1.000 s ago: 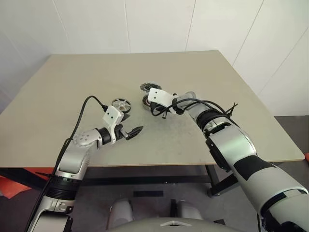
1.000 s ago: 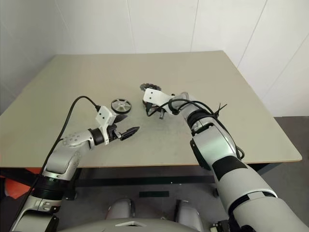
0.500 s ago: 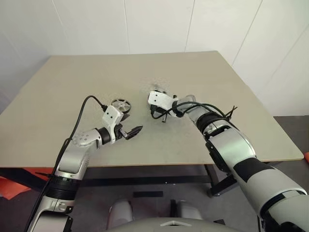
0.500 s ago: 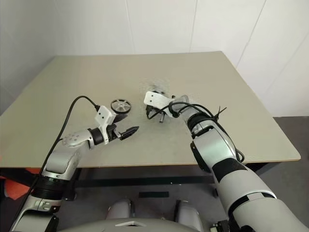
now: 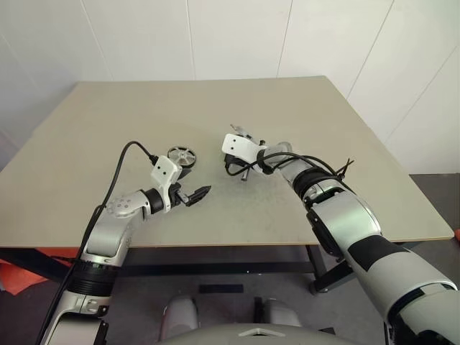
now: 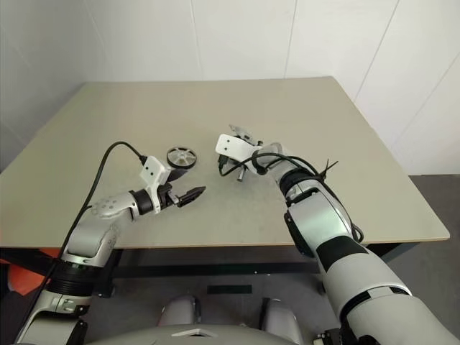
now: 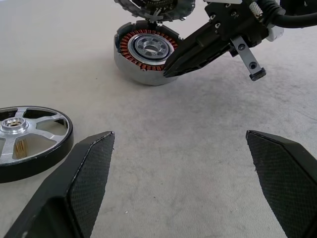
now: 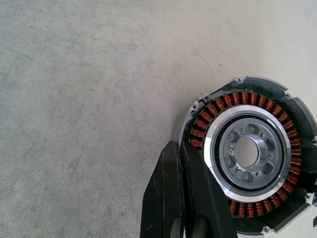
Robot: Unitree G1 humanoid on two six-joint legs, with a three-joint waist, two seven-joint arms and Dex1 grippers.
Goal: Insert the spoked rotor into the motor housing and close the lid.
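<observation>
The right gripper (image 8: 181, 148) has just pressed its two black fingers flat together, tips at the rim of the motor housing (image 8: 247, 158), and the question is whether anything is caught between them. In its own wrist view the fingers look shut on nothing, their tips lying against the copper windings at the housing's edge; in the left wrist view the same tips rest at the housing's rim. Compared with a second ago the head views show the right wrist pulled a little nearer over the table (image 5: 86, 129), and the dark jagged piece (image 7: 153, 6) that stood plain beside it then is now largely hidden behind the gripper; it sits just behind the housing. So the closing reads as a nudge or a failed pinch rather than a lift, though that is a judgement. The left gripper (image 7: 181, 186) has not budged: its fingers stand spread wide, hovering well above the tabletop, empty. The spoked rotor (image 7: 25, 139) lies flat on the table just beside the left gripper's finger, untouched and apart from the housing. That means insertion has not begun; the rotor has yet to be picked up, and the housing needs to sit open side up and steady to receive it.
</observation>
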